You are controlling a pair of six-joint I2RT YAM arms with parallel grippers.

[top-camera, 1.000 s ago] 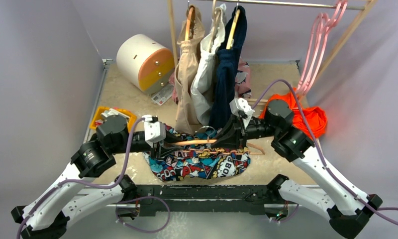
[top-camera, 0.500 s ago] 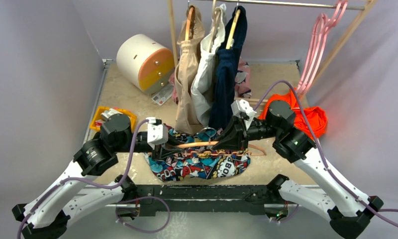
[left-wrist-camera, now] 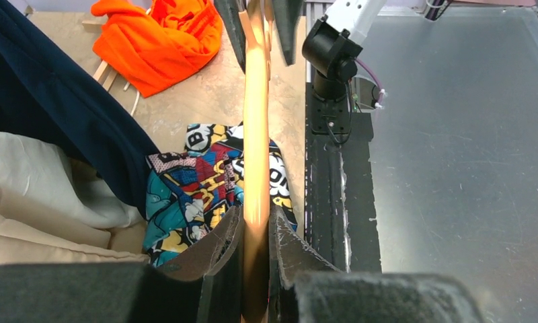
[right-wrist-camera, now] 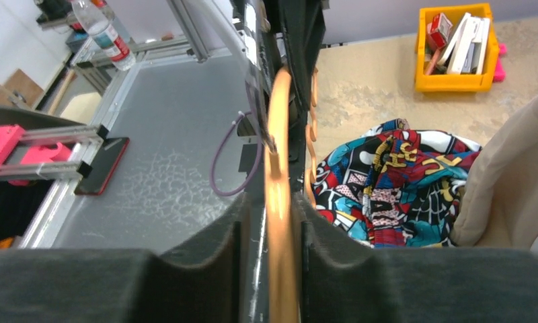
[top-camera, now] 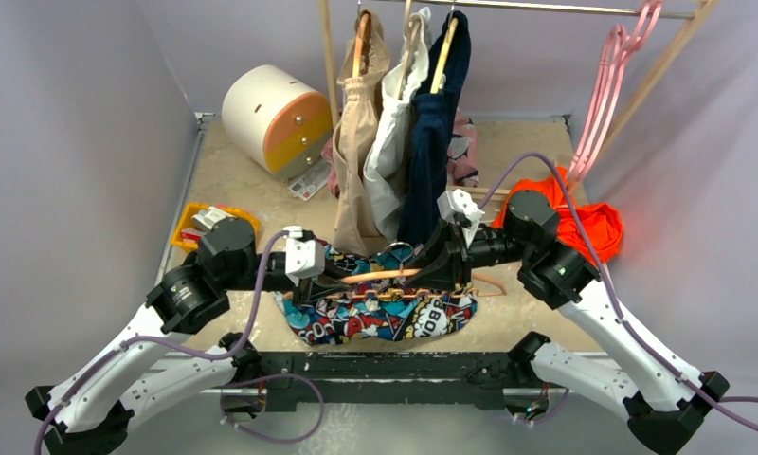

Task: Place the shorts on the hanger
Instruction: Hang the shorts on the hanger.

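Left tool (left-wrist-camera: 256,219) pinches one arm of the peach hanger (top-camera: 380,275). Right tool (right-wrist-camera: 273,208) straddles the other arm with a sliver of gap, so its grip is unclear. The comic-print shorts (top-camera: 385,315) lie crumpled on the surface (top-camera: 243,190) just beneath both tools.

Hanging clothes (top-camera: 394,142) block the space right behind the shorts (top-camera: 385,318); bare table (top-camera: 247,190) opens between bin (top-camera: 184,230) and drawer box (top-camera: 271,114).

The left gripper (top-camera: 326,278) has barely moved along the hanger (top-camera: 380,275), its fingers (left-wrist-camera: 220,243) narrower around it than before.
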